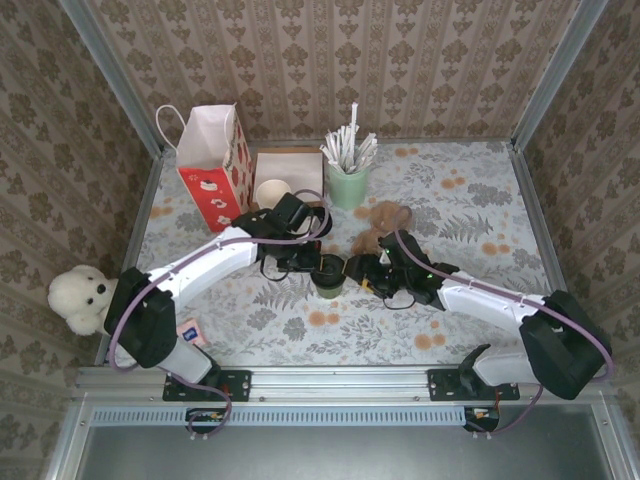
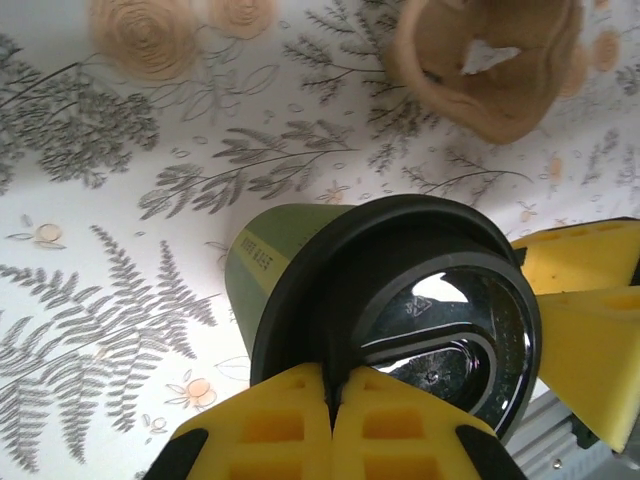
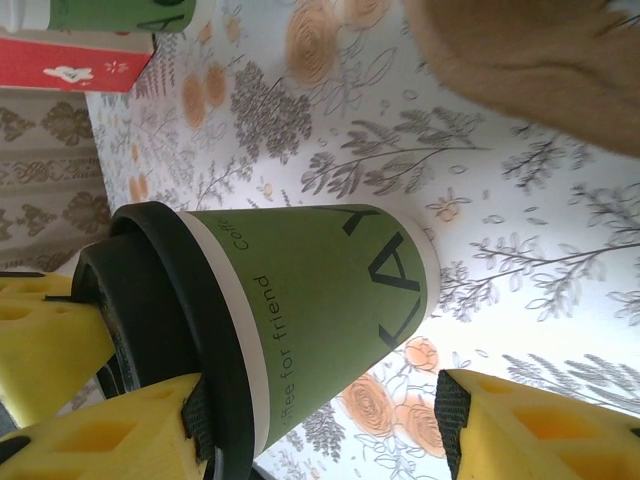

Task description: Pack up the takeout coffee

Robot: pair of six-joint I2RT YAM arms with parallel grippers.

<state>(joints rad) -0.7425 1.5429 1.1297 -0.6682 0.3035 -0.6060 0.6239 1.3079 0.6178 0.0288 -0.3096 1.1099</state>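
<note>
The takeout coffee (image 1: 328, 276), a dark green cup with a black lid, stands upright in the middle of the table between both arms. In the left wrist view its lid (image 2: 420, 300) faces the camera, and my left gripper (image 2: 337, 380) is shut, pinching the lid's near rim. My left gripper (image 1: 308, 265) comes at it from the left in the top view, my right gripper (image 1: 366, 282) from the right. My right gripper (image 3: 320, 420) is open beside the cup (image 3: 320, 300). One pad (image 3: 195, 420) lies against the lid's rim; the other finger (image 3: 540, 430) stands clear past the base.
A red and white paper bag (image 1: 214, 165) stands at the back left. Beside it are a white box with a lidless cup (image 1: 285, 180) in front of it and a mint cup of straws (image 1: 347, 180). A brown plush (image 1: 380, 225) lies behind the coffee. A white teddy bear (image 1: 80, 297) sits off the left edge.
</note>
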